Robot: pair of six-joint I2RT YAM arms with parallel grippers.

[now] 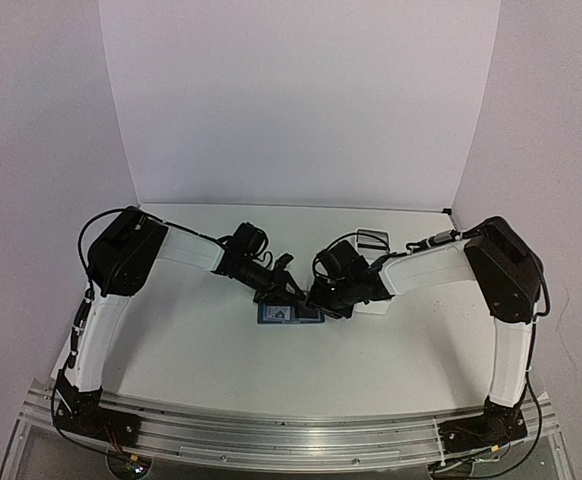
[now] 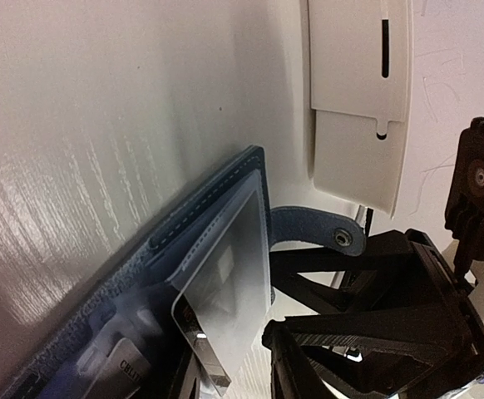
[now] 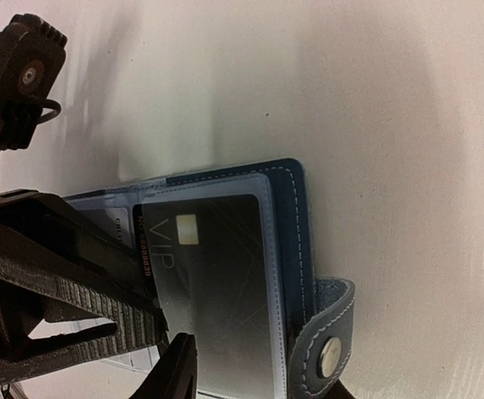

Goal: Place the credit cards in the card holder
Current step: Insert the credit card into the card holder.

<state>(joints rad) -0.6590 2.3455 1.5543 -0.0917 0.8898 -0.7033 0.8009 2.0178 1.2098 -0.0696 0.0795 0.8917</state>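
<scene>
The dark-blue stitched folding card holder (image 1: 289, 314) lies open and flat on the white table (image 1: 201, 350), near the middle, right between my two hands.

My left arm reaches in from the left. The tips of my left gripper (image 3: 155, 320) are apart at the left edge of a dark grey card (image 3: 217, 291), thin plastic marked VIP with a small pale chip, so I am not pinching it there. In the holder's left half, close under that hand, a pale printed card (image 2: 130, 366) shows behind a clear pocket.

The dark grey card lies over the holder's right half, its left end lifted a little off the leather in my left wrist view. I cannot tell whether its right end is already under the pocket. Past it, the blue snap tab (image 3: 329, 332) sticks out to the right, its metal stud facing up.

My right gripper (image 1: 321, 304) comes in from the right with its jaws apart, one finger on each side of the holder's right half, near the tab.

Just right of the holder, not touching it, sits a long white plastic tray (image 2: 358, 100) with a narrow dark slot.
</scene>
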